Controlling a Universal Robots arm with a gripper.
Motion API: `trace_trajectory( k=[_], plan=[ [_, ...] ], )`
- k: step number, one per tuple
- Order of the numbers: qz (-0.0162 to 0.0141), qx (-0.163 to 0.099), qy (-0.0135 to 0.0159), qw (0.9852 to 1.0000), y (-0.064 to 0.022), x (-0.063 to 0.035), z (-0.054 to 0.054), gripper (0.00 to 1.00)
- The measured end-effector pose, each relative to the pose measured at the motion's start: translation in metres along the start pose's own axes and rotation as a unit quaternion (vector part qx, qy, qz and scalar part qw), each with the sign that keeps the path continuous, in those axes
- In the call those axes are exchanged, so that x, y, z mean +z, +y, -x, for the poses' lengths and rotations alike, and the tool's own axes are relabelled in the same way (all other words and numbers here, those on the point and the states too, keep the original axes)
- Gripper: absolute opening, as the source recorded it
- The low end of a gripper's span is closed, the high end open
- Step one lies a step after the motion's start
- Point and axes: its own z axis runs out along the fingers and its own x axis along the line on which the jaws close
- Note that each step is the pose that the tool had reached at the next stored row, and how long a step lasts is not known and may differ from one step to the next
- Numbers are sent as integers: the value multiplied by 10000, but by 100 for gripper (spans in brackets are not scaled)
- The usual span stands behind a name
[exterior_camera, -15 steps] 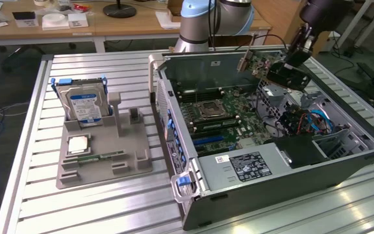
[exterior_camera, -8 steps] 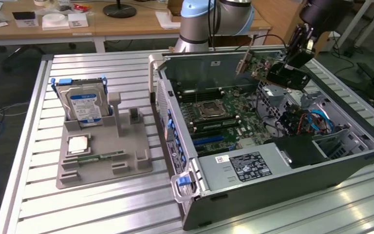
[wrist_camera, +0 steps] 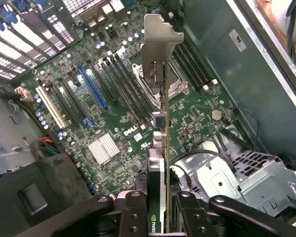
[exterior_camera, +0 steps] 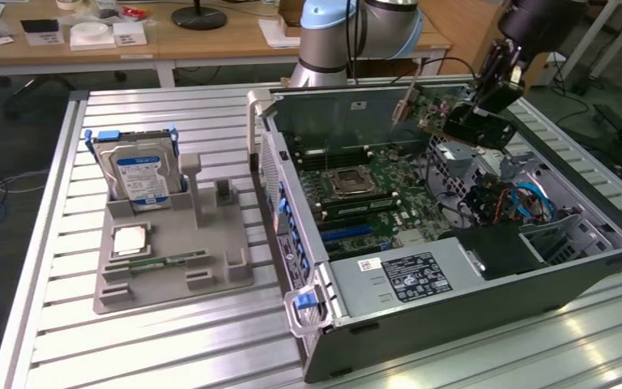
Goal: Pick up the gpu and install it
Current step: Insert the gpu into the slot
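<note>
The gpu (wrist_camera: 159, 123) is pinched edge-on between the gripper's (wrist_camera: 161, 215) two fingers (wrist_camera: 134, 217). Its metal bracket (wrist_camera: 160, 39) juts out past the fingertips, above the motherboard (wrist_camera: 197, 113) of the open computer case (exterior_camera: 484, 312), probably held this thin and straight so its contact edge can line up with a slot. For writing, white DELL lettering (wrist_camera: 129, 132) sits on the board beyond the fingertips, and a green Nvidia-style logo (wrist_camera: 153, 224) marks the card's edge between the fingers.
</note>
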Motion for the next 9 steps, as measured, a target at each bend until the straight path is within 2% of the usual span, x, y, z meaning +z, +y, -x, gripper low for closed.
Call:
trace_trajectory(
  k=[5,9],
  plan=[
    [10,-415,46,9991,-1,7,0,27],
    [18,-778,87,9969,-2,14,-1,27]
  ],
)
